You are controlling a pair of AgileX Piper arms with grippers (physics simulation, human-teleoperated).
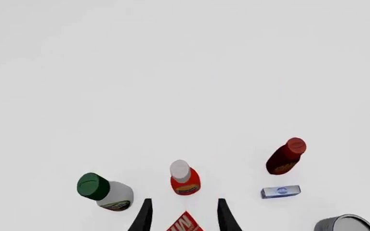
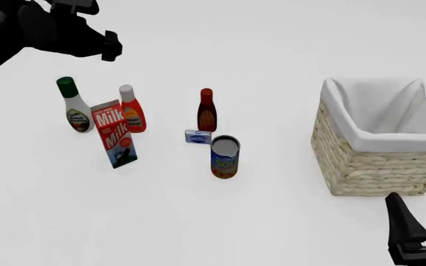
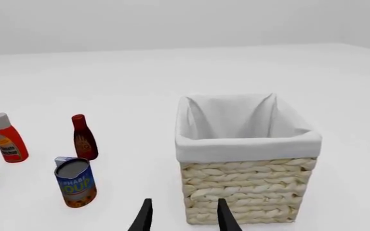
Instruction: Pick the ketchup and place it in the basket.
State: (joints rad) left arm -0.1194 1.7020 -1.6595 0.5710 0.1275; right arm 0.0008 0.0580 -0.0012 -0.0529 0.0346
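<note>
Front view: the bright red-orange plastic ketchup bottle with a whitish-grey cap and small yellow label (image 2: 131, 109) stands upright on the white table (image 2: 198, 221), untouched by either arm. It is just behind and beside a red-and-white milk carton (image 2: 113, 133), with a white bottle with a green cap (image 2: 74, 105) to its left. To its right stand a slim dark brown-red bottle with a red cap (image 2: 206, 110), a small blue-and-white box (image 2: 197, 136) and a blue-and-orange tin can (image 2: 225, 156). The large square wicker basket in pale straw colour with a white cloth lining (image 2: 376, 160) sits well apart, at the right of the table; nothing shows inside it.

The left gripper (image 2: 109, 46) hangs above the table at upper left, over the group of bottles. In the left wrist view its fingers (image 1: 142, 217) are spread apart and grasp nothing, with the ketchup bottle (image 1: 184, 177) seen from above just beyond their tips and the milk carton (image 1: 185, 223) between them.

The right gripper (image 2: 422, 213) is low at the lower right, near the basket's front; its fingers (image 3: 223, 215) are likewise parted and hold nothing
</note>
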